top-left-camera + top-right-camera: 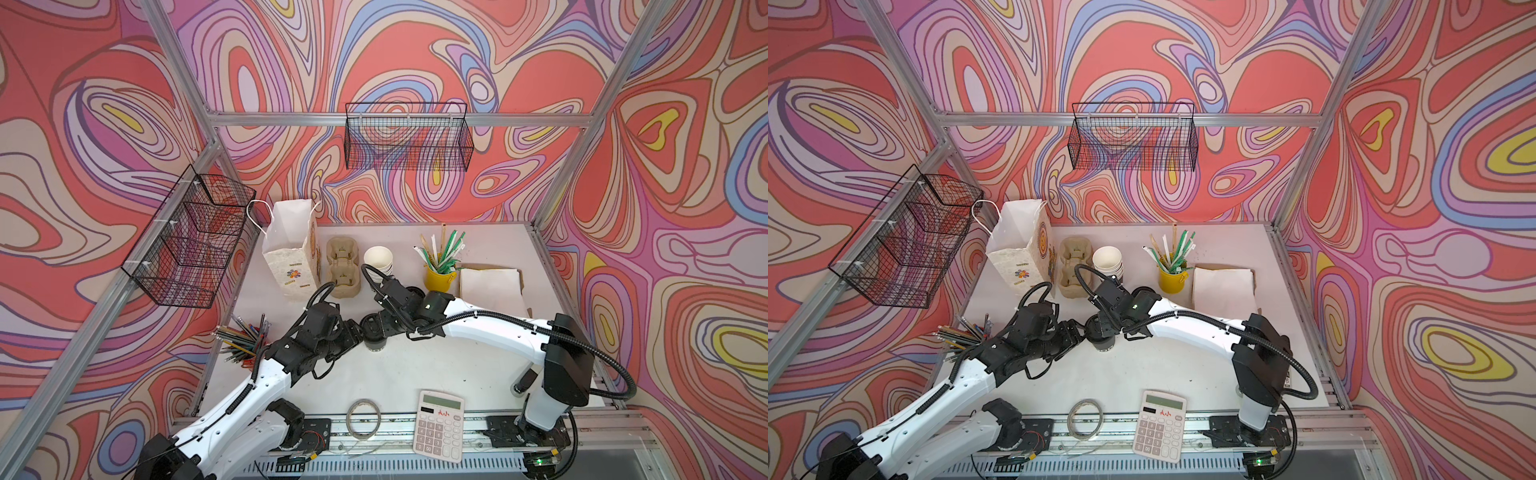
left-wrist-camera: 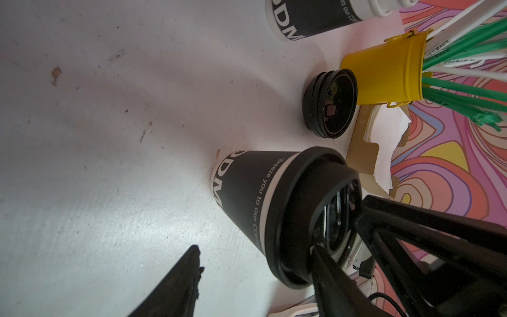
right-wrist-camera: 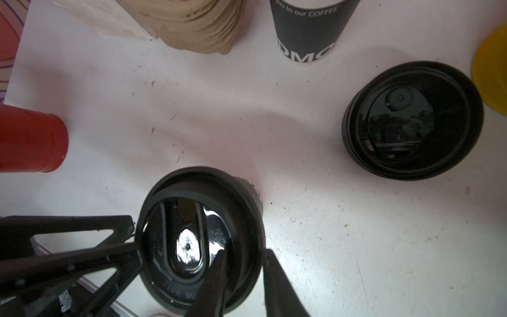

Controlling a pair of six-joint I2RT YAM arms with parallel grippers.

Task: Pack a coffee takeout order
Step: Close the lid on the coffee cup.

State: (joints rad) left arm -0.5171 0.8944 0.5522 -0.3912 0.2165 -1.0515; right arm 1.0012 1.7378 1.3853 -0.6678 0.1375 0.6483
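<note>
Right wrist view has the right hand (image 3: 245, 251) astride the black lid (image 3: 189, 238) rim, grip unclear, probably seating it, while the spread left hand (image 3: 134, 234) seemingly braces the cup (image 3: 250, 196).

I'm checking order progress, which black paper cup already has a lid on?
The black paper cup standing alone at the centre wears a black plastic lid; the other cups, stacked beside the tan pulp carrier, are open, white insides showing.

Calculator (image 1: 439, 424) beside tape roll (image 1: 350, 417); yellow straw pot (image 1: 438, 280) near napkins (image 1: 490, 286).
</note>
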